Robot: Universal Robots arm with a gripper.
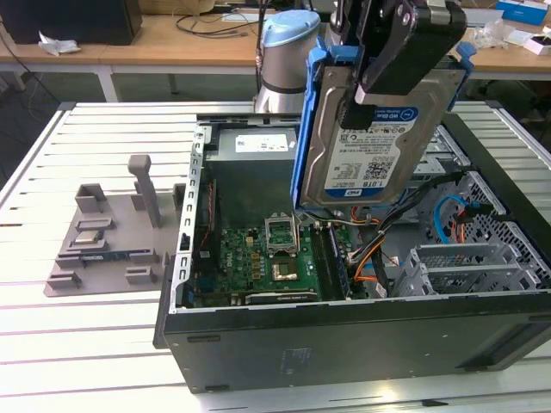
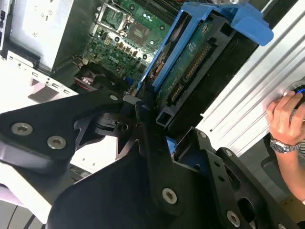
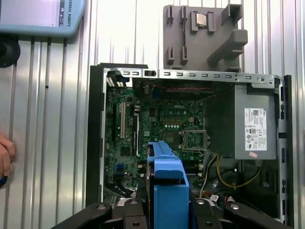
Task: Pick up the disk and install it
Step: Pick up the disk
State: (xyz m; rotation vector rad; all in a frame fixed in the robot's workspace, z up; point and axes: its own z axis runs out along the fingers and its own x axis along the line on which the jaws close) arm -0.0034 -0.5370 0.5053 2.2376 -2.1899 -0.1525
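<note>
The disk (image 1: pixel 366 146), a silver drive with a blue-and-white label and blue side rails, hangs upright in the air above the open computer case (image 1: pixel 344 335). My gripper (image 1: pixel 383 77) is shut on it from above, black fingers clamping its two flat faces. In the second wrist view the disk (image 2: pixel 190 62) shows edge-on with its green circuit board, between my black fingers (image 2: pixel 152 143). The first wrist view looks down past the disk's blue rail (image 3: pixel 167 186) onto the green motherboard (image 3: pixel 157 133).
A grey power-supply box (image 1: pixel 254 159) fills the case's far corner. Drive bays and cables (image 1: pixel 456 232) sit at the exterior view's right. A grey fixture plate (image 1: pixel 108 232) lies left of the case. A person's hand (image 2: pixel 286 119) rests at the table edge.
</note>
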